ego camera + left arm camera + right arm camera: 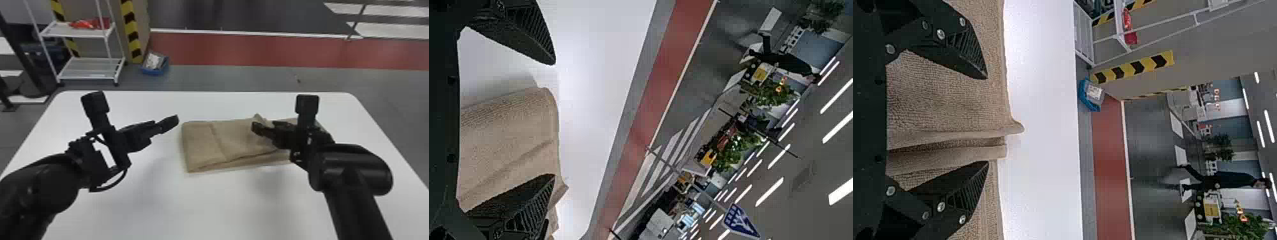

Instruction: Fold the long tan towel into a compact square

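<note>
The tan towel (204,143) lies folded into a long flat strip on the white table, with its right part behind my right arm. Just left of the towel's left end is my left gripper (168,123), clear of the cloth. My right gripper (264,126) is over the towel's right half, by a small raised peak at the far edge. In the left wrist view, my left gripper (554,119) has its fingers wide apart, the towel (509,135) beyond them. In the right wrist view, a raised ridge of towel (948,105) runs between the spread fingers of my right gripper (987,120).
The white table (223,204) extends around the towel on all sides. Beyond its far edge, on the floor, are a white shelf rack (86,68) with red items and a blue bin (154,71).
</note>
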### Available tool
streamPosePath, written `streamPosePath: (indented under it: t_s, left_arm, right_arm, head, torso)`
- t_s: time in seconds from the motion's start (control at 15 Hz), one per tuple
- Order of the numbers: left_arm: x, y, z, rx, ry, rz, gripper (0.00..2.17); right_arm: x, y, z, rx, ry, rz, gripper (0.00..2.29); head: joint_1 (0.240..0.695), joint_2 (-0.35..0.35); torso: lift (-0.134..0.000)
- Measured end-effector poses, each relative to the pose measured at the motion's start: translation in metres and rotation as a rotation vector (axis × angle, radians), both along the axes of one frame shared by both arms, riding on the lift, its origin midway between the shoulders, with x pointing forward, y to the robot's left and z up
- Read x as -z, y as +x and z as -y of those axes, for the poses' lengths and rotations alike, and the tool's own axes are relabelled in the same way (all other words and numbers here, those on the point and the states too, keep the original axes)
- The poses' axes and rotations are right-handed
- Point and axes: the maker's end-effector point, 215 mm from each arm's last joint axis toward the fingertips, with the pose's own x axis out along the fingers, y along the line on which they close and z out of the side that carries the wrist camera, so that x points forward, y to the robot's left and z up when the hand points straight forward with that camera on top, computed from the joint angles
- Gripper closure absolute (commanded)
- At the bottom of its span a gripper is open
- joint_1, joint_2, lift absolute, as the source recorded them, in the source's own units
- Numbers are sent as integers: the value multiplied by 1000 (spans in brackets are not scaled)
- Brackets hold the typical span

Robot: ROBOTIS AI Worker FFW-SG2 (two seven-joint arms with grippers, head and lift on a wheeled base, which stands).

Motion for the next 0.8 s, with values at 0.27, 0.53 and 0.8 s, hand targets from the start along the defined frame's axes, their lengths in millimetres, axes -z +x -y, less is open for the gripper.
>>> streamPosePath:
  t_s: [0.27,0.53,0.8]
  left_arm:
    - [9,-3,0,-1,-14,-13,87]
    - [7,-4,1,0,-19,-11,83]
    - [8,-5,1,-1,-27,-16,87]
  right_arm:
    - [12,-6,5,11,-20,-36,383]
    - [26,-15,17,32,-35,-71,495]
    - [29,-19,18,26,-22,-64,724]
  head:
    - [695,-69]
    - [695,-81]
    - [695,-83]
  torso:
    - [-124]
    - [-124]
    - [-124]
